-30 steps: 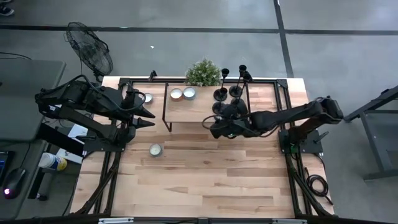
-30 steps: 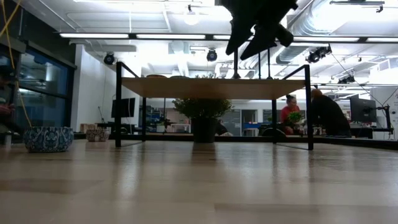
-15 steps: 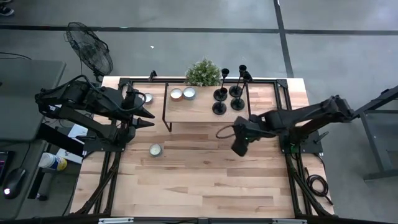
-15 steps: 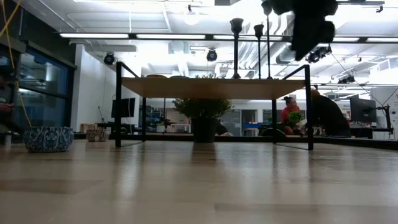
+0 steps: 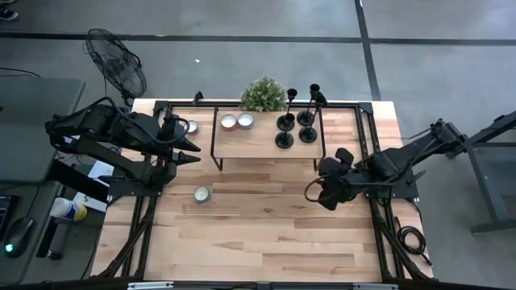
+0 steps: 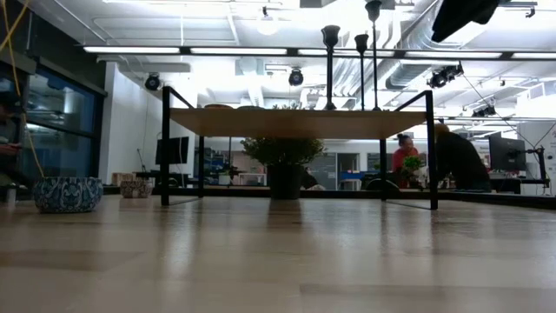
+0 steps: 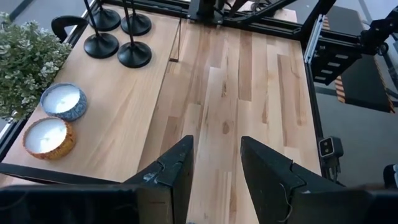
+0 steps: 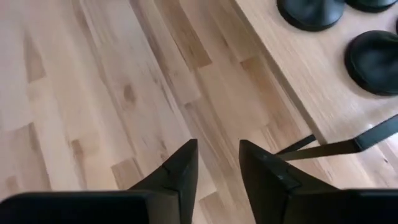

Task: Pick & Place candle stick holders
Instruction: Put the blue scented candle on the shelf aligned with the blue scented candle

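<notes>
Several black candle stick holders stand upright on their round bases at the right end of a raised wooden shelf. Their thin stems rise above the shelf board in the low view. My right gripper hovers over the table just near and right of the shelf's corner, open and empty. Four holder bases show past its fingers. My left gripper waits at the shelf's left end, open with nothing between its fingers.
Two candles in tins sit on the shelf's left part, and a potted plant stands behind it. Another candle tin rests on the table below the left gripper. The shelf's black metal legs stand close to my right gripper.
My right gripper has drawn back from the holders on the shelf, going toward the table's right and near edges and rising out of the low view's middle. The holders it had covered now stand in plain sight on the shelf.
</notes>
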Motion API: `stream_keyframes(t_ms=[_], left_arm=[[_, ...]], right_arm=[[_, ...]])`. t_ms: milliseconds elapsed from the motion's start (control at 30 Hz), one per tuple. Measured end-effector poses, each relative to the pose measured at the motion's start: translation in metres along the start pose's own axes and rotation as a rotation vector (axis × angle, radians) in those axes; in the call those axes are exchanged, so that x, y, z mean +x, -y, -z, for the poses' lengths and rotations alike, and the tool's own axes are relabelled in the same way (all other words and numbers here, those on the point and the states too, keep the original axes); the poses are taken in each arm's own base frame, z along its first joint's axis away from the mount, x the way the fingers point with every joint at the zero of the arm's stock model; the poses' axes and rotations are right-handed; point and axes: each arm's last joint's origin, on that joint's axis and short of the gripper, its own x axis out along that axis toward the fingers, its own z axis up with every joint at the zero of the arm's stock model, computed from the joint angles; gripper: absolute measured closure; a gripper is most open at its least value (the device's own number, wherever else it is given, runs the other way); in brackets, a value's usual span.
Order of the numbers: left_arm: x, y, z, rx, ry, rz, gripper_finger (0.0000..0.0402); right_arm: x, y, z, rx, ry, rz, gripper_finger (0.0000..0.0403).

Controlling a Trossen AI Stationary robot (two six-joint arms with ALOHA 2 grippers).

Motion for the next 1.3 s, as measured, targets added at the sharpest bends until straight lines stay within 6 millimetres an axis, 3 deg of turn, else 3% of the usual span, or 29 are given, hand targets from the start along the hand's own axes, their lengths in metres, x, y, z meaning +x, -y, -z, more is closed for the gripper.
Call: stream_keyframes(t_ms=[100, 333, 533, 1000, 1300], left_arm=[[0.0, 0.0, 0.0, -0.013, 0.004, -0.009, 0.0271], [0.0, -0.002, -0.001, -0.023, 0.023, -0.062, 0.0271], [0.0, -0.003, -0.001, -0.069, 0.038, -0.097, 0.0271], [0.006, -0.004, -0.003, -0.2, 0.066, -0.184, 0.0271], [0.024, 0.001, -0.007, -0.227, 0.041, -0.225, 0.0271]], right_arm=[[0.001, 0.001, 0.012, 0.003, 0.03, -0.048, 0.0309], [0.03, 0.015, 0.059, 0.116, 0.144, -0.208, 0.0347], [0.039, 0.029, 0.077, 0.157, 0.286, -0.344, 0.0398], [0.06, 0.058, 0.113, 0.145, 0.617, -0.482, 0.0402], [0.079, 0.077, 0.134, 0.159, 0.71, -0.533, 0.0403]])
